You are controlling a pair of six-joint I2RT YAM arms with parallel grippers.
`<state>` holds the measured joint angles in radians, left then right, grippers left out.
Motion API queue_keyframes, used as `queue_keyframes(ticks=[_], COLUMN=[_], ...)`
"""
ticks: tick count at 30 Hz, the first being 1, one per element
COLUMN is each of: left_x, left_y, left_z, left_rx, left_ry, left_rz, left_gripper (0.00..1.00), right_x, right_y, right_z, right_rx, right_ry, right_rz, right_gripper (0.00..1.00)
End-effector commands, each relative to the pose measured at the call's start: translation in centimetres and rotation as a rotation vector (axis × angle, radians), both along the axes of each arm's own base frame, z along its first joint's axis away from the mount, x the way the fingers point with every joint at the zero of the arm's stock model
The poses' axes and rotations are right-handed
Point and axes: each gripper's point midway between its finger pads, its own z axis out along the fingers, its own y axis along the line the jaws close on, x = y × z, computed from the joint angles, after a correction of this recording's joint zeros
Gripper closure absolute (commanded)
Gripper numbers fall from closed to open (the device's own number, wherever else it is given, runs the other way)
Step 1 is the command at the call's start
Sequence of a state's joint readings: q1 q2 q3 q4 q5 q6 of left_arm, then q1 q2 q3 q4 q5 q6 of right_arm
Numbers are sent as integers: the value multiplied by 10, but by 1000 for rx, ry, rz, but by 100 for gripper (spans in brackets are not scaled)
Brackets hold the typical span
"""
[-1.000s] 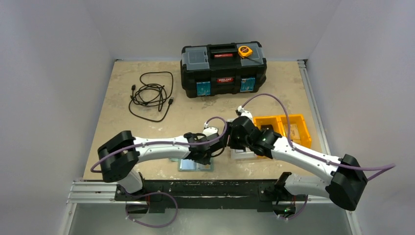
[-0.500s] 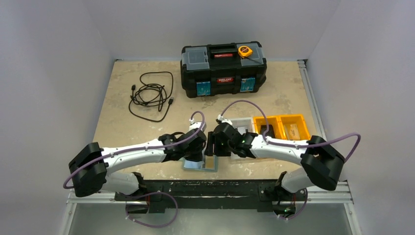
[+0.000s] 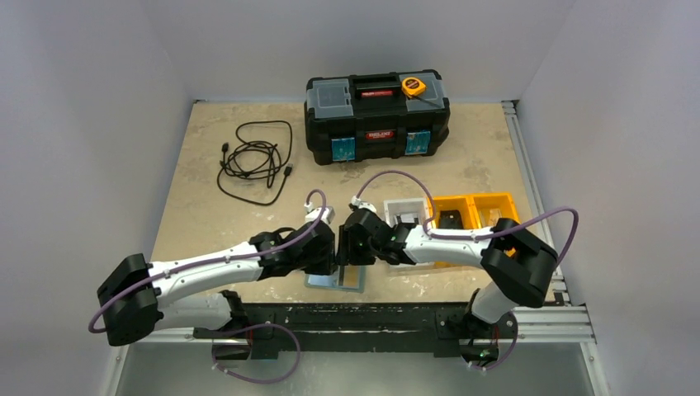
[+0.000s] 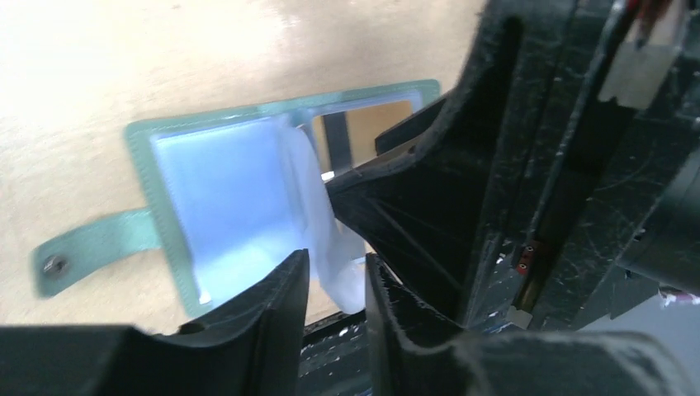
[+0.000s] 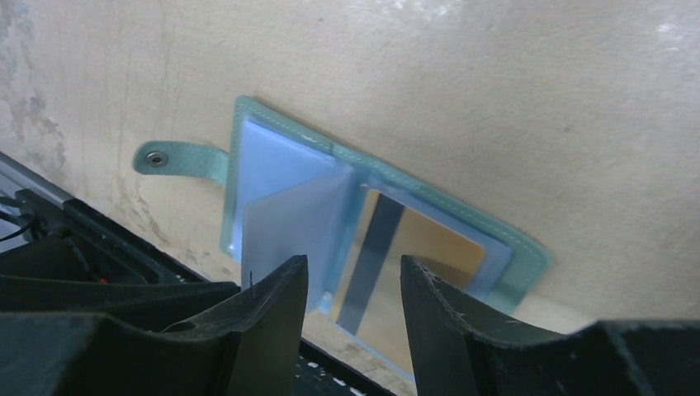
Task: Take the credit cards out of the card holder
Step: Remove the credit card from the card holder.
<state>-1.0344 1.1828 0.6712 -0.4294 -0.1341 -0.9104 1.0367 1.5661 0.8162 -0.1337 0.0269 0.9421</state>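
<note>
Card holder, flat teal-green bifold wallet (image 5: 272, 165), lies open, pockets up, at the near edge of the surface (image 3: 215, 214), between the two wrists.

- Edges: its near long side runs just beside the black frame rail (image 3: 347, 318). Its narrow teal side tab (image 5: 177, 158), with a metal snap stud, lies flat on the side towards the left arm (image 3: 206, 268).
- Contents: a tan-orange plastic card (image 5: 429, 264) with a dark stripe sits in the half nearer the right arm. A pale translucent pocket leaf (image 5: 289, 223) stands up from the fold.
- Left jaws: a narrow gap shows, and the loose edge of the leaf reaches into it. The gap looks wider than the leaf, so no clamp is seen.
- Right jaws: partly open over the card half, with nothing between them. The card shows through the gap.
- Room: bare surface stretches left of the holder and back towards the coiled black cable (image 3: 256, 161). A white plastic bin (image 3: 403, 213) stands near on the right, and two orange plastic bins (image 3: 479, 213) touch it further right.
- Writing: the black plastic toolbox (image 3: 377, 124) at the far edge carries red labels, too small to read. It has two pale blue latches on its front and an orange tape measure (image 3: 413, 86) on its lid.
- Surface: a mottled beige board, metal rails along its right edge.
- Room: plain pale walls (image 3: 82, 124) close in the left, far and right sides.
</note>
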Motion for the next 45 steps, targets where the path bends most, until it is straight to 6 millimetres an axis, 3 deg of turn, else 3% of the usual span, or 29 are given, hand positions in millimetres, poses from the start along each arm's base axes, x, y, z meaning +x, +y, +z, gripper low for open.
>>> queue_keyframes(ticks=[1,8,16,19,24,29,34,39,45], left_x=[9,5,-1,-2,1,4,6,9,18], left_y=[31,89,102,98,82,62,33,2,-12], left_z=[17,31,39,41,42,43,37,27,10], left_rx=[55,155,124,107,70,50,54,-12,-99], left_ry=[-50,-100,-112,-109,-109,-116,-87,-13,79], left_rz=[137,293,312,296,250,187,114,79,82], left_gripper=[66,57,60,63,63,63,63,65,71], right_x=[0,-7,-12,-13,-7,11,14,-1,-7], right_y=[38,64,79,79,69,37,-4,-25,-28], right_z=[31,19,-15,-13,20,56,72,54,28], right_rx=[105,83,32,41,62,50,38,23,-5], right_ry=[-37,-24,28,31,-19,-106,-150,-105,-79], right_rz=[44,96,137,137,102,7,-69,-83,-69], right_gripper=[54,55,59,59,59,56,54,58,65])
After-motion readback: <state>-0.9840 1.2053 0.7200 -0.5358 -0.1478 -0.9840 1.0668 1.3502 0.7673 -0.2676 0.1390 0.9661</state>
